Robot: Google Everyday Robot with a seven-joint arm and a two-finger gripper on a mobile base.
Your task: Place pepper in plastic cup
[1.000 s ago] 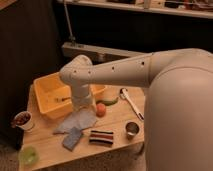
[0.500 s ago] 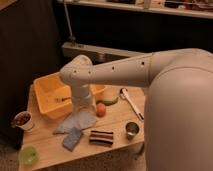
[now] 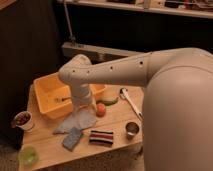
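Gripper (image 3: 89,104): centre of frame, high above the counter; jaws wide, holding nothing.
Pepper (image 3: 109,101): on the counter (image 3: 117,120), just right of the gripper, above the orange fruit (image 3: 101,110).
Plastic cup (image 3: 28,156): lower left corner.
Approach: straddle the pepper's middle, clear of the fruit.

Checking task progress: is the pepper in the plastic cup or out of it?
Out. The pepper lies on the table beside the orange fruit, far from the plastic cup. The end effector hangs well above the height of that fruit.
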